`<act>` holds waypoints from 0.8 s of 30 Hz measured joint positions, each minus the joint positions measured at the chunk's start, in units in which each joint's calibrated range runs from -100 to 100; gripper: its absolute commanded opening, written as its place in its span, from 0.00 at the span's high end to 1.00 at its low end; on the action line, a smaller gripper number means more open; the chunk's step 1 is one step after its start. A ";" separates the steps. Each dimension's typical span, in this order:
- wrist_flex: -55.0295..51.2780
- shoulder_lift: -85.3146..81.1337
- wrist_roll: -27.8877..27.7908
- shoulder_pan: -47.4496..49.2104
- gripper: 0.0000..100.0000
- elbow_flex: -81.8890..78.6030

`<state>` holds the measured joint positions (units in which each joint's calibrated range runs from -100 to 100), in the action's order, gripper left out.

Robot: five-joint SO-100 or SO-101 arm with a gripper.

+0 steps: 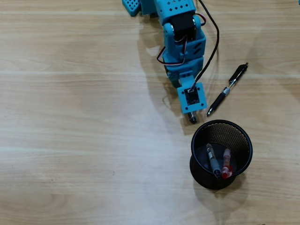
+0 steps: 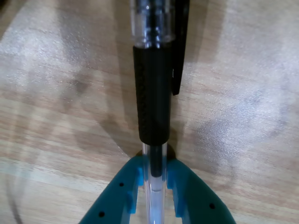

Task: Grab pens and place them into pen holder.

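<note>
**Teal tool clamped on a clear pen**

Wood-grain worktop (image 1: 70, 117) fills both views; I see nothing of the room beyond it. In the wrist view my tool (image 2: 154, 179) is closed on a clear pen (image 2: 152, 70) with a black grip, its ends cut off by the frame. From overhead the arm hides that pen. Another black pen (image 1: 228, 89) lies just beside the arm. The mesh pen holder (image 1: 199, 161) holds a grey pen (image 1: 212, 160) and a red pen (image 1: 226, 164).
</note>
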<state>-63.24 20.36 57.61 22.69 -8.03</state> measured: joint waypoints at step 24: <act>-4.84 -29.60 -0.16 -3.79 0.98 -0.44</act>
<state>-68.08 -9.25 57.45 18.90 -8.48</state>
